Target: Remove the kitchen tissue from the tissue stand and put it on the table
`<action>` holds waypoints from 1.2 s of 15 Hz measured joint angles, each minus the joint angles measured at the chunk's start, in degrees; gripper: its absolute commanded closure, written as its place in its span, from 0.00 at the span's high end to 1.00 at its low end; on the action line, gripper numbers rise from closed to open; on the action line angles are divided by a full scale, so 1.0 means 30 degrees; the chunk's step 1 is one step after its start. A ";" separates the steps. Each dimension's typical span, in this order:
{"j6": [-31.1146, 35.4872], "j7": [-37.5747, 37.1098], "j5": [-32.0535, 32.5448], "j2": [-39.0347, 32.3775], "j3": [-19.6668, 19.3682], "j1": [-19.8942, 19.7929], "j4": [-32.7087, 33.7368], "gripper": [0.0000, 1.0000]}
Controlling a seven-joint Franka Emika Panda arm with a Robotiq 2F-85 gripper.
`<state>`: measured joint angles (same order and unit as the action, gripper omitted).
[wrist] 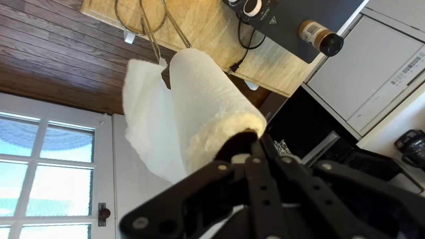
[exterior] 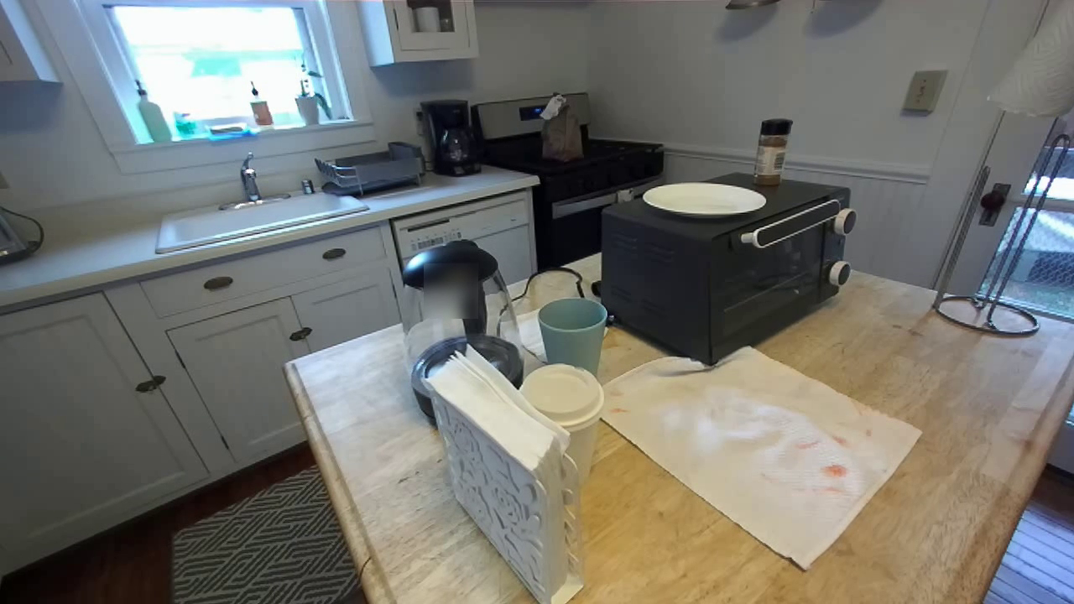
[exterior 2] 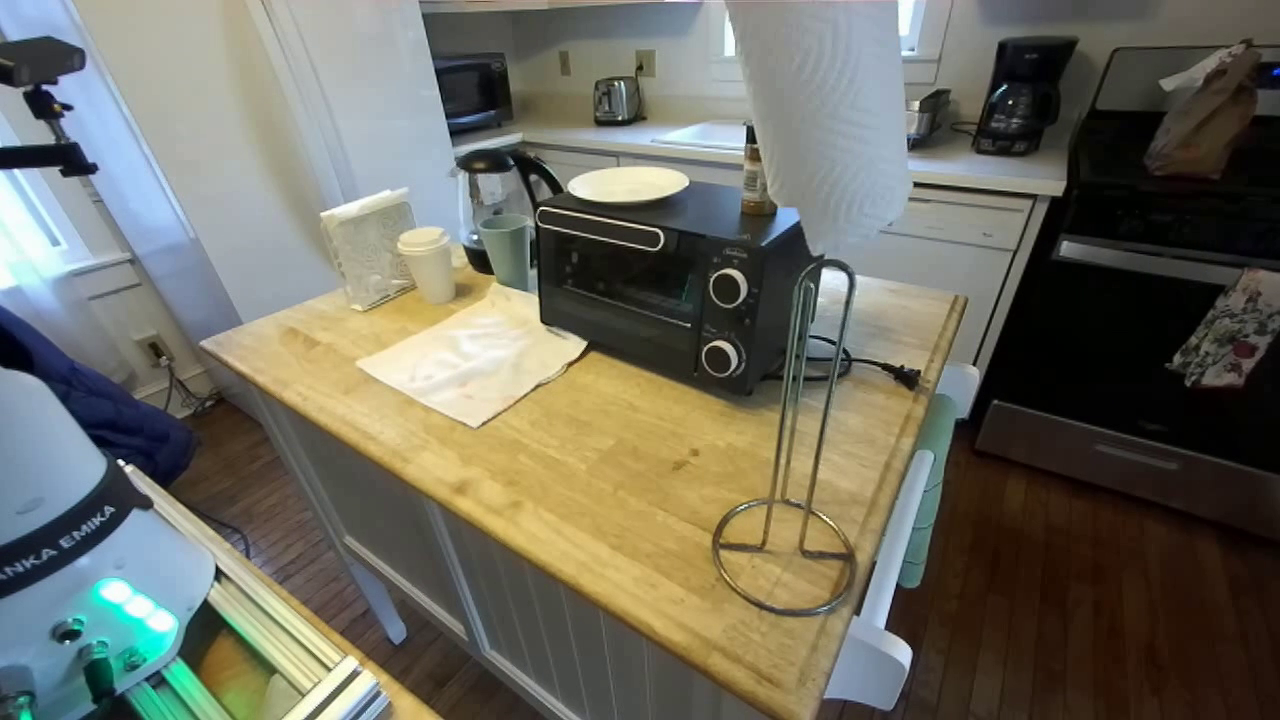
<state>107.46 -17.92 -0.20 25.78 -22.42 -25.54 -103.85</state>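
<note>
Claw (wrist: 261,142): jaws together, pinching the roll (wrist: 212,89) by its upper end, it seems; the dark metal blurs the hold.
Roll: up in the air, tilted, just above the stand (exterior 2: 791,440) and off it!
Stand: upright, near right on the table (exterior 2: 640,450) in an exterior view.
Oven (exterior 2: 620,270): beyond it there, leftward, plate (exterior 2: 628,184) and jar (exterior 2: 756,180) on top.
Towel (exterior 2: 475,350): flat, left of the oven.

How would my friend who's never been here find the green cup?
Look for the wooden table with the black toaster oven on it. Beside that oven, next to a white cup, stands the green cup. Its white neighbour wears a lid, but this one is bluish green.
</note>
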 measured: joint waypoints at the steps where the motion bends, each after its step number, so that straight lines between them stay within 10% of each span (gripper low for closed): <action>1: -0.0001 0.0000 -0.0100 0.0108 0.0056 0.0075 0.0003 0.01; 18: -0.4127 0.2199 -0.1037 -0.0155 0.1153 0.1597 -0.2011 0.01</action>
<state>95.07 -11.32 -3.31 25.31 -18.96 -20.75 -109.89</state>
